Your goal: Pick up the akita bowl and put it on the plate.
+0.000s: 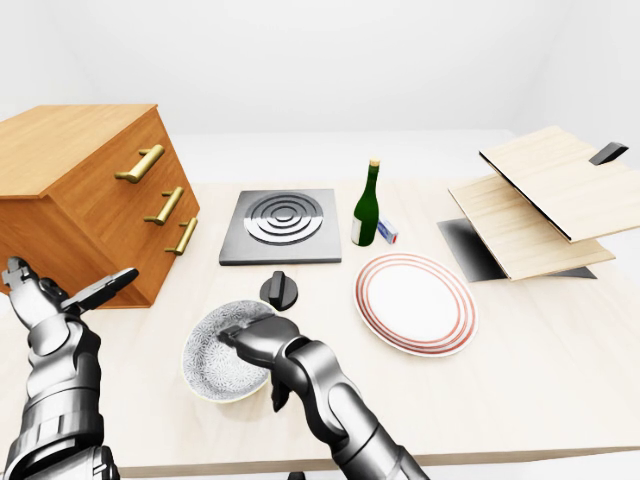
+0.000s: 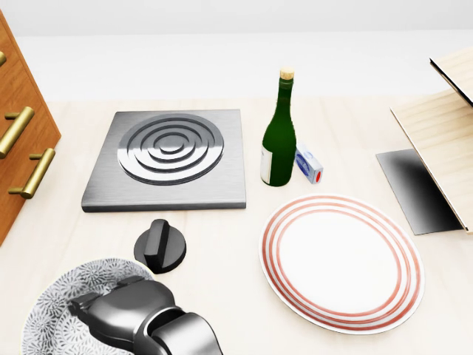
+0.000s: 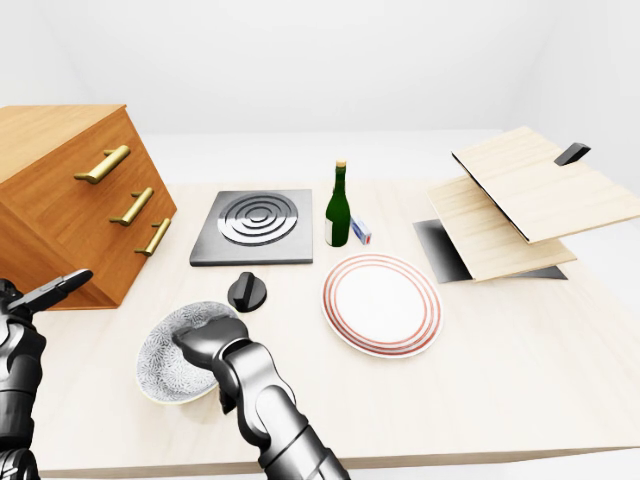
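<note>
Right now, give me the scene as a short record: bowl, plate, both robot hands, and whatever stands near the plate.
akita bowl: upright on the table, lower left of the left-eye view, not on the plate
plate: red-ringed, empty, right of the bowl
right robot hand: over the bowl's right rim, fingers reaching in; grip not confirmable
left robot hand: raised at far left, open, empty
black knob: just above the bowl, left of the plate
green bottle: upright, above the plate
</note>
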Tool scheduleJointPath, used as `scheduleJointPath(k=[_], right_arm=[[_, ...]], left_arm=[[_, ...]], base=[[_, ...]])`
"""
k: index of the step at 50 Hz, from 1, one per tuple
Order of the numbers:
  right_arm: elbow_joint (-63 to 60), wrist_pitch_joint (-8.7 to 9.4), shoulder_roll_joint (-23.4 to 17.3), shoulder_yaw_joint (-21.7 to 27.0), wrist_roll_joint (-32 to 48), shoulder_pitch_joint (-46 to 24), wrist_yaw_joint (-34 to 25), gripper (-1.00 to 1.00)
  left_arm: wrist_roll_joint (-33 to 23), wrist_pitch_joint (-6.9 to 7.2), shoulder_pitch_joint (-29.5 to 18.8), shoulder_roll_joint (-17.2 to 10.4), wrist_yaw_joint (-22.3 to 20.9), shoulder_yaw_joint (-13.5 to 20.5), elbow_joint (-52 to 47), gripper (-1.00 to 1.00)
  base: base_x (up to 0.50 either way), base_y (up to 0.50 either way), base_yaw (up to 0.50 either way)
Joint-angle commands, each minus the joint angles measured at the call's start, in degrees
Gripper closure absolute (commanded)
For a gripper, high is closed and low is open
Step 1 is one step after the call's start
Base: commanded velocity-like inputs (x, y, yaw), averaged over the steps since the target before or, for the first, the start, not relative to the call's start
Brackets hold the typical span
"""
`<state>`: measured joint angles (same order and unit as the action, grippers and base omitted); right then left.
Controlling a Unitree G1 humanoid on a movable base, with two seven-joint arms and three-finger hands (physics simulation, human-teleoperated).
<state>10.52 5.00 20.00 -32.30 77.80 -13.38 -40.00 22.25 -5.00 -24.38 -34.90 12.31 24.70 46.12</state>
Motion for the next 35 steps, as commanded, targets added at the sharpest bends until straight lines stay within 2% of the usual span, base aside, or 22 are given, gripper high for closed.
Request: scheduleJointPath(k=[1, 35], right_arm=[[-0.3, 0.0, 0.0, -0.1, 0.0, 0.0, 0.0, 1.0], [-3.4, 0.0, 0.0, -0.5, 0.4, 0.3, 0.0, 1.0]], left_arm=[[-0.1, 0.0, -0.3, 0.1, 0.0, -0.1, 0.7, -1.0], [0.2, 0.0, -0.1, -0.1, 0.0, -0.1, 0.1, -1.0]], base=[[0.0, 0.0, 0.0], [0.0, 0.0, 0.0]])
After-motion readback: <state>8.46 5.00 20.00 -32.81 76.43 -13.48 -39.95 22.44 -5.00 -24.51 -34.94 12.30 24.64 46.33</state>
